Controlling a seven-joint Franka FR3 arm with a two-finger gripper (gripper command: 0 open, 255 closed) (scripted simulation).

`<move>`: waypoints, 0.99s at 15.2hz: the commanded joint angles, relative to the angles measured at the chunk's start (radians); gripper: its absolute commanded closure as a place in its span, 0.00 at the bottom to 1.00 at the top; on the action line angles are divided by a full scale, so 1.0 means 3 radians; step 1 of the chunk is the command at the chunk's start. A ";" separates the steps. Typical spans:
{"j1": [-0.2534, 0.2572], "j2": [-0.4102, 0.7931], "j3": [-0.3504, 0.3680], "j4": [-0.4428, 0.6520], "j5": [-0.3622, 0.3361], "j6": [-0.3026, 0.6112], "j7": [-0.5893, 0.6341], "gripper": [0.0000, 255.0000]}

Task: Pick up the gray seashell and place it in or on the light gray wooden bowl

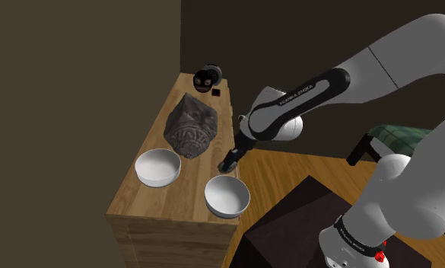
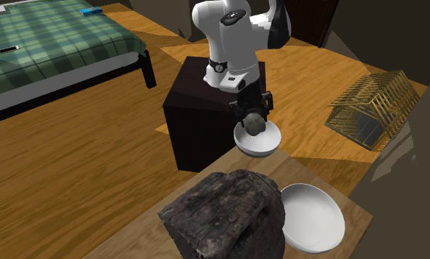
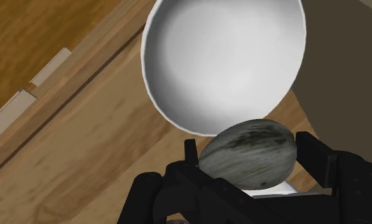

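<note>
A grey streaked seashell (image 3: 241, 149) sits clasped between the black fingers of my gripper (image 3: 251, 157). A little beyond and below it lies a white bowl (image 3: 222, 60) on the wooden table (image 3: 82, 159). In the second exterior view the gripper (image 2: 253, 118) hangs with the shell (image 2: 254, 126) just above this bowl's (image 2: 259, 144) rim. The shoulder view puts the gripper (image 1: 230, 161) slightly above the bowl (image 1: 227, 196), which stands near the table's edge closest to the stand.
A second white bowl (image 1: 158, 167) stands to the shoulder view's left. Behind both is a dark carved rock (image 1: 190, 126). A small dark object (image 1: 208, 75) and a black cube (image 1: 214, 91) sit at the far end. The dark stand (image 2: 198, 118) is beside the table.
</note>
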 commanded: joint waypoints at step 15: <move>0.0409 0.0221 0.0155 -0.0381 0.1017 0.0635 -0.0553 1.00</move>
